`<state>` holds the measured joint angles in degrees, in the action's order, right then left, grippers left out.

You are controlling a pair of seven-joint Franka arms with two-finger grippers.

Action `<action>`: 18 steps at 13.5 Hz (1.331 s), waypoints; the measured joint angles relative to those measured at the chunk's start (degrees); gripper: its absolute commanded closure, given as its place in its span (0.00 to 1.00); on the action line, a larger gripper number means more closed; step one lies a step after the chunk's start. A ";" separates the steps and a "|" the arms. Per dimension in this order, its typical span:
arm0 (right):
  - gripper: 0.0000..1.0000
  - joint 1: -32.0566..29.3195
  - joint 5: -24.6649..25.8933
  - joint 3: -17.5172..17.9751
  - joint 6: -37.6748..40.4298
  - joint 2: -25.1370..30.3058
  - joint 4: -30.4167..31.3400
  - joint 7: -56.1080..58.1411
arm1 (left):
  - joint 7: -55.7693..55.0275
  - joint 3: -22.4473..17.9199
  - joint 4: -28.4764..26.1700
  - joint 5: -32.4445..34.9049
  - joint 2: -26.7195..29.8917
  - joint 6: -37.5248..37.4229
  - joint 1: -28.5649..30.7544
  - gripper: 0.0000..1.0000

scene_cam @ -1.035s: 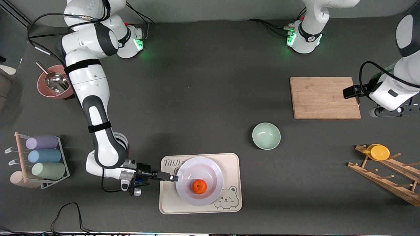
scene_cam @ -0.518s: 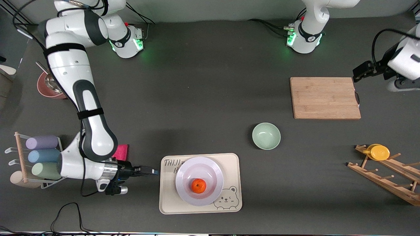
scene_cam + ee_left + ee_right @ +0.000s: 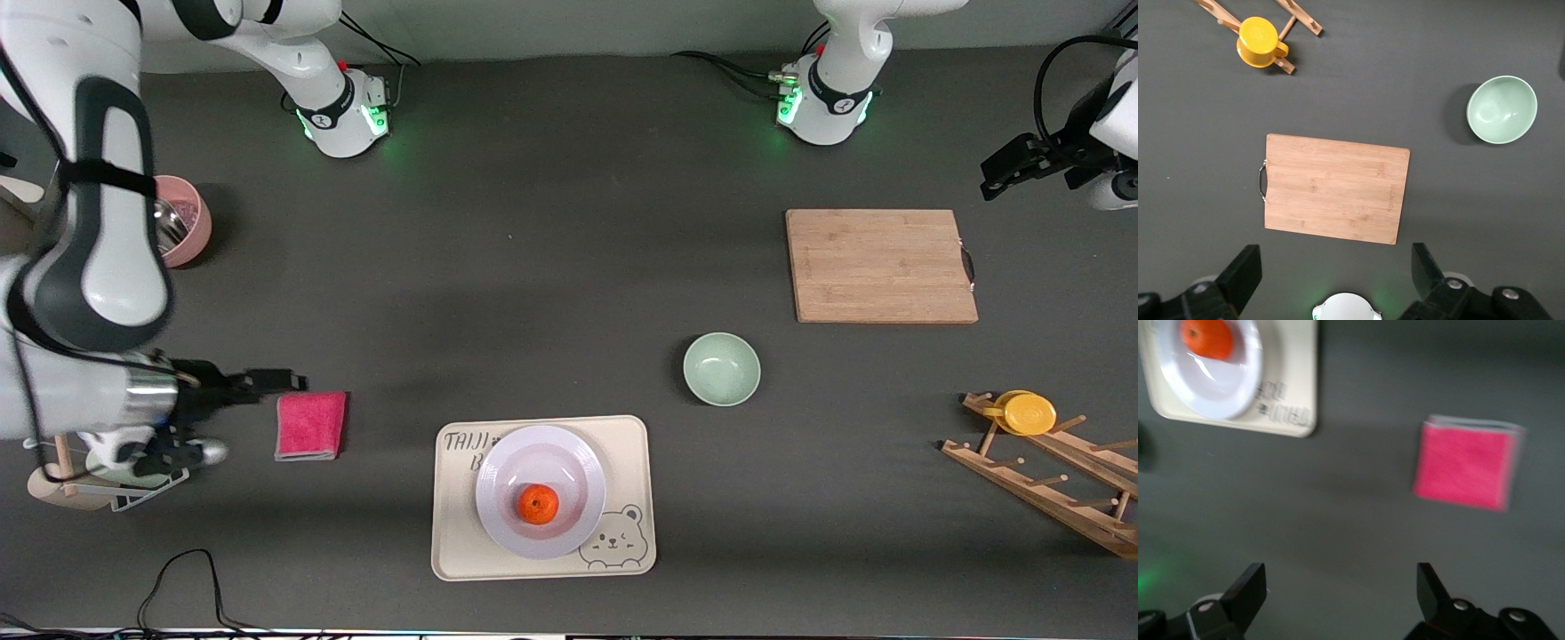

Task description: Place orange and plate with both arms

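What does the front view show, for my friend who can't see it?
An orange sits on a white plate on a cream tray. The right gripper, open, hangs near a pink cloth; the left gripper, open, is raised near a wooden board.

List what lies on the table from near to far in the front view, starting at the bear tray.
Bear tray holding the plate and orange → green bowl → wooden cutting board.
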<state>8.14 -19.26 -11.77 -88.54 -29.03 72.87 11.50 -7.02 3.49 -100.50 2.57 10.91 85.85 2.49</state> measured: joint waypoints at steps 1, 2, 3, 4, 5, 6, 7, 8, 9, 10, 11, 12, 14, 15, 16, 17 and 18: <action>0.00 -0.30 4.62 -0.11 0.87 2.66 0.04 0.00 | 0.00 0.92 0.23 0.00 -0.03 0.00 1.19 0.00; 0.00 -0.34 8.19 -0.15 1.52 5.49 0.19 0.00 | 0.00 1.24 0.50 0.00 -0.09 0.00 1.62 0.00; 0.00 -0.27 10.74 -0.13 2.16 8.23 0.62 -0.40 | 0.00 1.35 0.66 0.00 -0.14 0.00 1.64 0.00; 0.00 -0.18 12.53 -0.10 2.42 11.03 1.61 -1.80 | 0.00 1.37 0.79 0.18 -0.33 0.04 1.49 0.00; 0.00 -0.15 13.55 -0.06 2.80 13.99 3.12 -3.84 | 0.00 1.33 1.13 0.57 -0.78 0.09 1.14 0.00; 0.00 -0.19 13.94 -0.02 3.11 16.43 4.64 -5.37 | 0.00 1.27 1.75 0.91 -1.37 0.10 0.80 0.00; 0.00 -0.37 14.12 0.10 3.38 18.49 6.14 -6.32 | 0.00 1.27 2.52 1.04 -2.12 0.13 0.63 0.00; 0.00 -0.93 14.44 0.53 3.67 20.29 7.63 -6.93 | 0.00 1.27 3.52 1.12 -3.12 0.14 0.54 0.00; 0.00 -1.74 15.33 1.30 4.07 21.81 9.02 -7.24 | 0.00 1.25 4.86 1.20 -4.35 0.05 0.46 0.00; 0.00 -2.34 16.63 2.06 4.14 23.06 10.43 -7.47 | 0.00 1.10 6.61 1.23 -5.47 -0.71 0.31 0.00; 0.00 -2.59 17.52 2.65 4.12 23.95 11.73 -7.66 | 0.00 0.58 8.83 1.22 -6.36 -2.40 0.09 0.00; 0.00 -2.59 17.91 3.03 3.90 24.36 12.68 -7.86 | 0.14 -0.18 10.85 1.21 -6.81 -3.90 -0.08 0.00; 0.00 -2.58 18.12 3.46 1.96 24.30 14.00 -8.25 | 0.58 -1.16 12.75 1.22 -7.39 -5.39 -0.30 0.00; 0.00 -2.59 18.16 3.46 0.60 24.28 14.67 -8.32 | 0.60 -1.28 12.78 1.23 -8.12 -5.39 -0.67 0.00; 0.00 -2.61 18.20 3.44 -0.22 24.26 15.06 -8.33 | 0.60 -1.28 12.79 1.25 -9.21 -5.39 -1.12 0.00; 0.00 -2.64 18.24 3.37 -0.48 24.27 15.12 -8.33 | 0.59 -1.27 12.79 1.29 -10.33 -5.37 -1.47 0.00; 0.00 -2.68 18.28 3.29 -0.49 24.32 15.11 -8.33 | 0.56 -1.28 12.83 1.33 -11.18 -5.36 -1.58 0.00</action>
<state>5.47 -0.98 -8.49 -89.04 -4.71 87.99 3.17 -6.46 2.22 -87.67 3.90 -0.28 80.49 0.92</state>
